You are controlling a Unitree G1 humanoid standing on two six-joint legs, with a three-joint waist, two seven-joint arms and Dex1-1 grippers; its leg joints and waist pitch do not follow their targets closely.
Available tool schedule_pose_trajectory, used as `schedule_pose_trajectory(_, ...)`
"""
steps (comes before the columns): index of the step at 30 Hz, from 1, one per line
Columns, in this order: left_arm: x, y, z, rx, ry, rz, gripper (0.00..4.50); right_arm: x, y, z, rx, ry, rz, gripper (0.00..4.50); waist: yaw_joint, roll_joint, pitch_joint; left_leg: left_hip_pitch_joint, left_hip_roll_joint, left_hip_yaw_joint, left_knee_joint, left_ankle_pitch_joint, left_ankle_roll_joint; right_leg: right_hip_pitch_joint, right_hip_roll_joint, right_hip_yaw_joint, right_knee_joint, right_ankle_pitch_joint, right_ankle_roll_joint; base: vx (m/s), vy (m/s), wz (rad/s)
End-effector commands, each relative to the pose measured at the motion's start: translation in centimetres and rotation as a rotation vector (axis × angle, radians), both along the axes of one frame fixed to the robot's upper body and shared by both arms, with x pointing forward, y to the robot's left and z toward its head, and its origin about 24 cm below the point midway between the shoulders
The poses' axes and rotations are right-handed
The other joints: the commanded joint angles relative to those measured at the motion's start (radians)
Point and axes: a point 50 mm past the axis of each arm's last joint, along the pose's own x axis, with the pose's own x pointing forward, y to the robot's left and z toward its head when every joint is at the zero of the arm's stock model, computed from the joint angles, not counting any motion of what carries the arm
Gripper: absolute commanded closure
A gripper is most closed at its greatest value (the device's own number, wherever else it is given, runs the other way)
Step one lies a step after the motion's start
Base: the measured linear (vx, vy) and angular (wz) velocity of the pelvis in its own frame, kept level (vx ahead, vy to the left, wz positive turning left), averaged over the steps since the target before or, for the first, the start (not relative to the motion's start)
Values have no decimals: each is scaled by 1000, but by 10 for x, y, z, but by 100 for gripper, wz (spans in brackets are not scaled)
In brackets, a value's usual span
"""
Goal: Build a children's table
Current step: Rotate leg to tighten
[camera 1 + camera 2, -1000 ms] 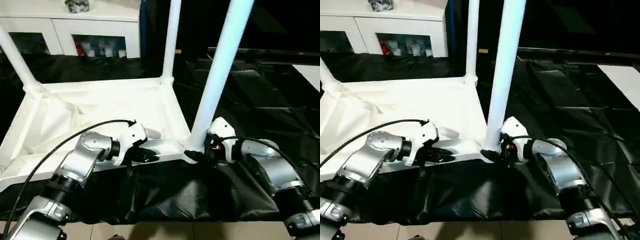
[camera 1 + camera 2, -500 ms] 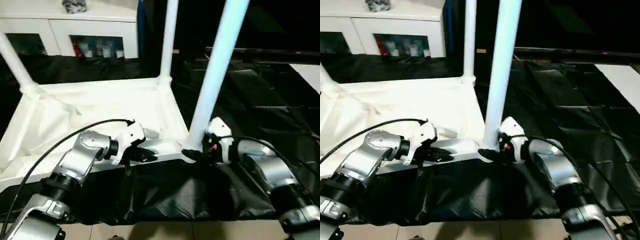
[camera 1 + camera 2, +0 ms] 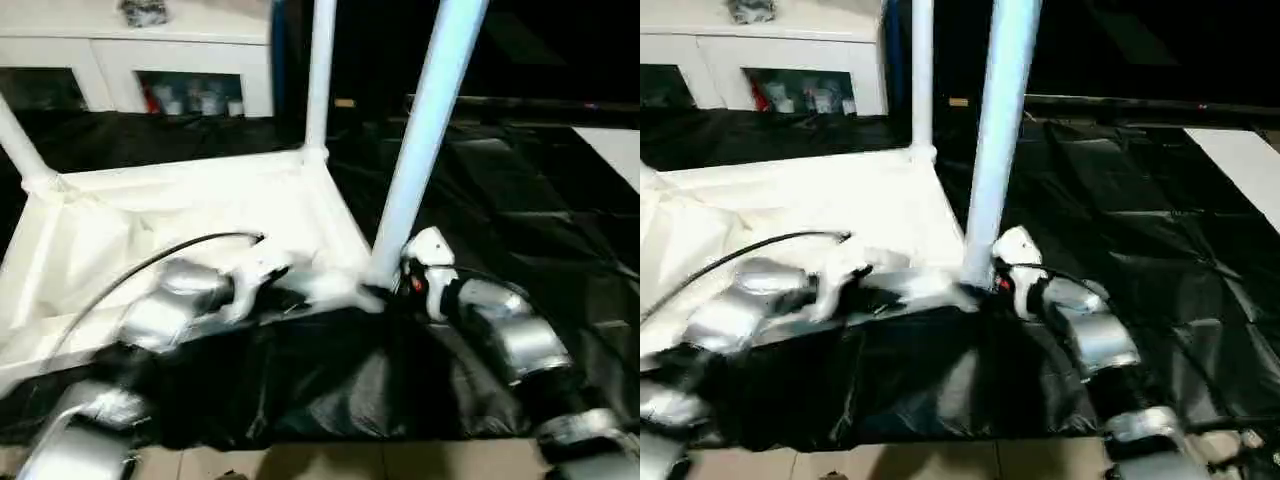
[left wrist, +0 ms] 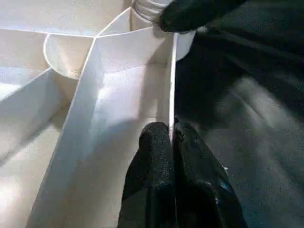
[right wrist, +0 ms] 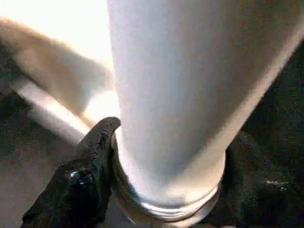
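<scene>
1. Left gripper (image 4: 172, 142), with its two black fingers, was closed on the thin white rim of the upturned white plastic table top (image 3: 180, 215), one finger on each side of the rim wall, near the table's front edge.
2. Right gripper (image 5: 164, 190) was around the base of the nearest long white tapered tube leg (image 3: 425, 130); one black finger (image 5: 88, 166) lay against one side of the leg and the other was on the opposite side. The jaws stood wide and gripped that leg just above the ring at its foot.
3. That leg stood almost upright in the round corner socket (image 4: 183, 40) at the front right corner of the table top, leaning a little to the right at its upper part.
4. The table top lay with its ribbed underside up on the black-draped work surface (image 3: 520, 210).
5. A second white leg (image 3: 320, 70) stood in the far right corner, and a third one (image 3: 20, 145) rose slanted from the far left corner.
6. A white cabinet with glass doors (image 3: 150, 60) stood behind the work surface.
7. The silver forearms (image 3: 510, 335) reached in from the bottom of the head views.
</scene>
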Motion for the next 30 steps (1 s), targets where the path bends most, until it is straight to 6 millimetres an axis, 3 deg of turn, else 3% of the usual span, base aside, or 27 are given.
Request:
schedule_pose_trajectory(1,5,-28,-2,-32,-17,56,450,-4,24,-9,28,29,-61,175,2,1,-53,0,11,5,-77,-240,-6,41,-35,29,-75,-224,-203,0,0,0)
schedule_pose_trajectory(2,6,-34,-2,-37,-22,63,450,-4,30,-12,26,34,-90,175,4,9,-54,3,11,4,-76,-241,-10,40,-36,29,-75,-222,-202,0,0,0)
schedule_pose_trajectory(3,6,-40,-2,-35,-32,65,450,-4,36,-14,21,36,-117,175,3,5,-54,4,10,5,-76,-243,-12,39,-35,29,-77,-224,-198,0,0,0)
schedule_pose_trajectory(6,4,-59,-3,-41,-56,53,450,-1,59,-16,48,46,-200,175,1,10,-53,1,8,2,-79,-268,-21,39,-37,29,-82,-263,-178,0,0,0)
schedule_pose_trajectory(11,-3,-76,-8,-50,-53,9,450,-4,88,-8,121,6,-121,175,-1,11,-51,1,8,-1,-84,-323,-19,36,-36,28,-92,-344,-143,0,0,0)
schedule_pose_trajectory(12,-3,-76,-8,-51,-51,8,450,-5,89,-7,130,10,-111,119,0,11,-52,2,8,-1,-84,-322,-17,35,-35,29,-92,-335,-143,0,0,0)
schedule_pose_trajectory(16,-8,-61,-8,-51,-56,-63,450,-7,73,1,212,14,-61,84,2,10,-54,-5,11,-3,-85,-291,-2,43,-36,29,-85,-265,-153,0,0,0)
schedule_pose_trajectory(20,-13,-44,-3,-82,-71,-147,450,-15,47,1,113,-13,60,49,5,8,-56,-9,10,1,-80,-234,17,50,-34,28,-77,-179,-175,0,0,0)
schedule_pose_trajectory(26,-19,-18,5,-96,-53,-262,450,-28,6,6,-17,-21,273,49,12,12,-57,-3,14,7,-72,-195,45,50,-35,29,-72,-126,-206,0,0,0)
schedule_pose_trajectory(30,-22,-10,7,-94,-33,-305,450,-34,-1,12,-26,-19,366,49,16,11,-55,-2,15,8,-73,-197,53,51,-33,27,-67,-101,-229,0,0,0)
